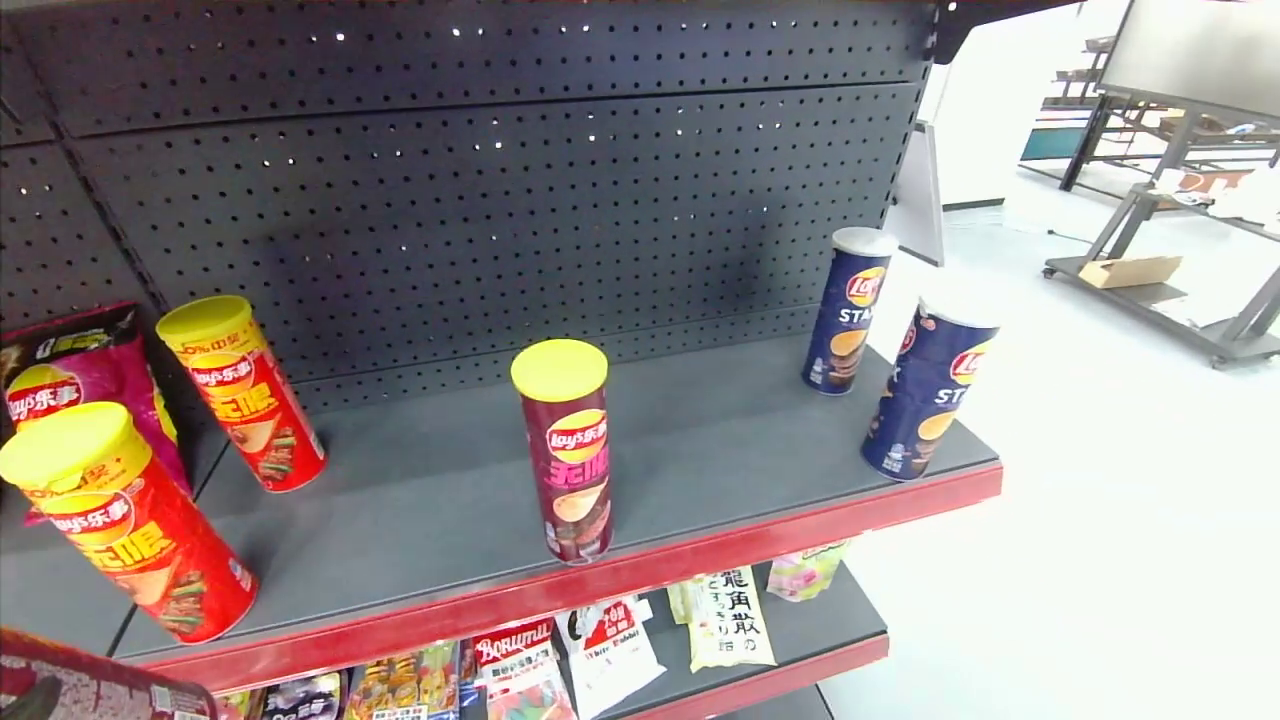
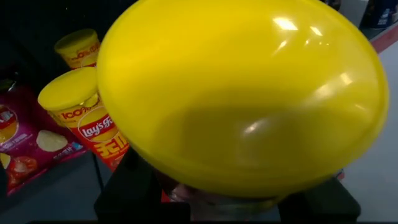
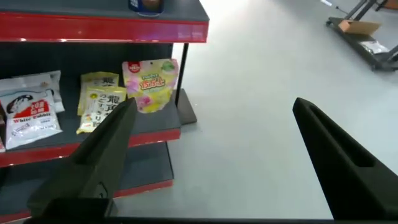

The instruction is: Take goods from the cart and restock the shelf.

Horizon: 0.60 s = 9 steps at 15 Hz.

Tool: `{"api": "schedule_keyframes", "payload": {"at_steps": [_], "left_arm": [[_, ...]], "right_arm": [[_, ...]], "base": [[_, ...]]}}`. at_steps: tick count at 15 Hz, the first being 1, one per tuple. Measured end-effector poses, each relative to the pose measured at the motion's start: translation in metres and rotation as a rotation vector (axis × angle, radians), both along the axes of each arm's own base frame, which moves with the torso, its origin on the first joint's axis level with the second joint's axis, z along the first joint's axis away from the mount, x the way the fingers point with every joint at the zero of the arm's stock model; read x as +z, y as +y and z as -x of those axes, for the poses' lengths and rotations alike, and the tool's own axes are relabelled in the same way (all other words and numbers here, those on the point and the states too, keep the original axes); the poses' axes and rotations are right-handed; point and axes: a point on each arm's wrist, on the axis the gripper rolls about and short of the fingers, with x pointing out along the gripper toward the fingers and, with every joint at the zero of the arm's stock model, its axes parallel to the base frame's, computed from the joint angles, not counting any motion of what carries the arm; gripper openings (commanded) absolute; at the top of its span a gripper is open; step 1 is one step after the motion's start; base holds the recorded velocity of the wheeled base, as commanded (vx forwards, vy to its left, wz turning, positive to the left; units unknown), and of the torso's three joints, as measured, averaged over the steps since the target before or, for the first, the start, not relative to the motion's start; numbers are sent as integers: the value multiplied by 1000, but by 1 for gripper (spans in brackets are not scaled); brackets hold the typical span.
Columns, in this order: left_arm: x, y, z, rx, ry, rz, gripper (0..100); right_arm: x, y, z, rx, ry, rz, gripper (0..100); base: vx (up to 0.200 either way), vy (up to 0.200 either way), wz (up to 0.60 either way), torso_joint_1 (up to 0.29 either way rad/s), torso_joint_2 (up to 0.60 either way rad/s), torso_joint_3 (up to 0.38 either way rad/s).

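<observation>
Yellow lid (image 2: 242,93) of the chip can (image 1: 100,690) is very close before my left wrist camera. My left gripper (image 2: 227,205) grasps this can; its dark fingers (image 2: 127,190) stand on both sides just under the lid. In the head view the can shows low at 7 o'clock, before the shelf (image 1: 440,480).

My right gripper (image 3: 216,106) hangs released, the two fingers wide apart with nothing between them. It is over the pale floor (image 3: 261,143), beside the end of the lower shelf (image 3: 155,124), where snack packs (image 3: 149,84) lie.

On the grey shelf, a maroon can (image 1: 572,450) stands upright near the middle, just at the red front edge (image 1: 700,555). Bare board is open on both of its sides. At 9 o'clock stands one red can (image 1: 245,390), and at 8 o'clock a second red can (image 1: 125,530) closer to the front, with a magenta bag (image 1: 70,380) behind it. At 2 o'clock a blue can (image 1: 848,310) stands, and at 3 o'clock another blue can (image 1: 930,390) stands at the shelf's corner. Behind all is the perforated back wall (image 1: 500,200).
</observation>
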Motion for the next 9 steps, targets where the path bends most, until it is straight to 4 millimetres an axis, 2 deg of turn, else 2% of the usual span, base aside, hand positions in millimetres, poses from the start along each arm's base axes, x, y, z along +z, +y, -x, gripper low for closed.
{"api": "schedule_keyframes", "payload": {"at_steps": [4,7,9], "left_arm": [[12,5,-26,-63,90,28,0],[25,11,-61,-100,149,43,0],[31,13,-90,-139,162,49,0]], "right_arm": [[-2,-2,-1,-79,-18,-71,100],[-3,-2,-3,-105,-51,-197,100],[-8,-3,-7,-111,-106,-223,100]], "base": [[0,0,0,0,0,0],[0,0,0,0,0,0],[0,0,0,0,0,0]]}}
